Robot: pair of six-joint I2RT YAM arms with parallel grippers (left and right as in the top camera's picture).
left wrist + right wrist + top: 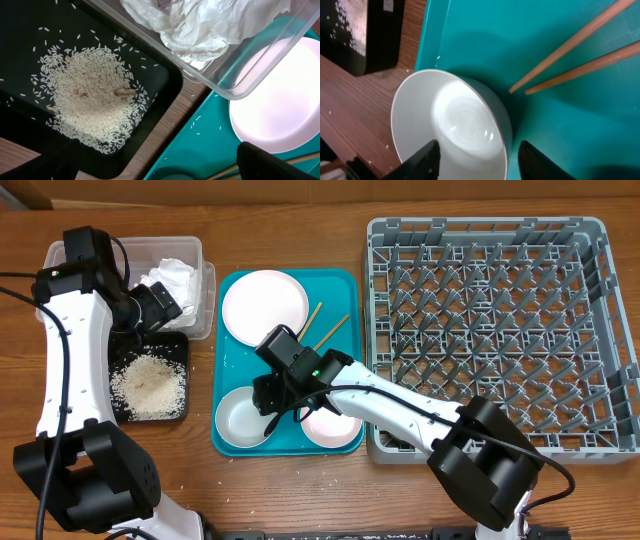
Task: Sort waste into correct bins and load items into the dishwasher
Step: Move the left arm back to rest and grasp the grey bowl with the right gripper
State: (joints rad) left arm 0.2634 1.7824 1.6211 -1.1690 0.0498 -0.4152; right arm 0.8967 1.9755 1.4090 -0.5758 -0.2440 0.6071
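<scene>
Our right claw [479, 152] straddles the rim of the bowl [455, 120], about half open, likely to pinch it for the rack [372, 330]. For our left claw [165, 298], we cannot tell.

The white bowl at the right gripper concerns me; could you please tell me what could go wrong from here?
1. The right gripper stands open astride the rim of the white bowl, one finger over its inside, one outside; a pinch on that thin, smooth wall may slip or tip it.
2. The tips of the chopsticks lie close beside the bowl on the teal tray, so shifting it could knock them.
</scene>
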